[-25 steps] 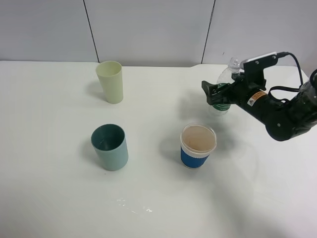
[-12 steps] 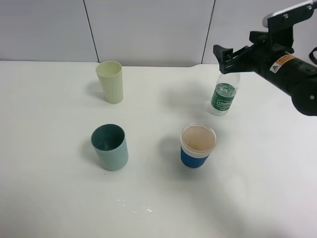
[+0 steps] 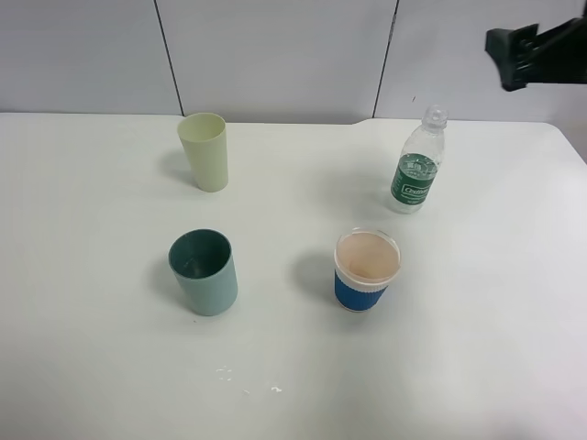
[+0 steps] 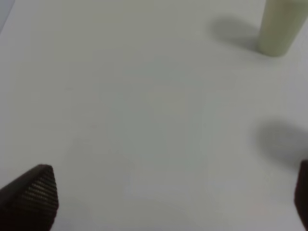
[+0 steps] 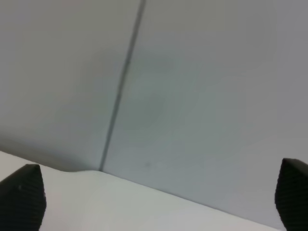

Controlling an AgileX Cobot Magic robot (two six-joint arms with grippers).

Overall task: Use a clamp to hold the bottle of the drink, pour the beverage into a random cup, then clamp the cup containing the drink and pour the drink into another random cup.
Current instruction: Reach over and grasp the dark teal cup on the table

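One bottle (image 3: 417,174) stands on the one table (image 3: 110,367). Cups number three, each of its own kind: one blue-sleeved cup (image 3: 366,269) near the bottle and in front of it, one teal tumbler (image 3: 204,272) well apart to its front left, one pale yellow-green cup (image 3: 204,149) well left of the bottle, about level with it

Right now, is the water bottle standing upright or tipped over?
Upright. The bottle stands on its base on the table, neck pointing up.

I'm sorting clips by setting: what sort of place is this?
Probably a robot lab bench: a plain white table against grey wall panels, with a water bottle, teal tumbler and blue-sleeved cup set out.
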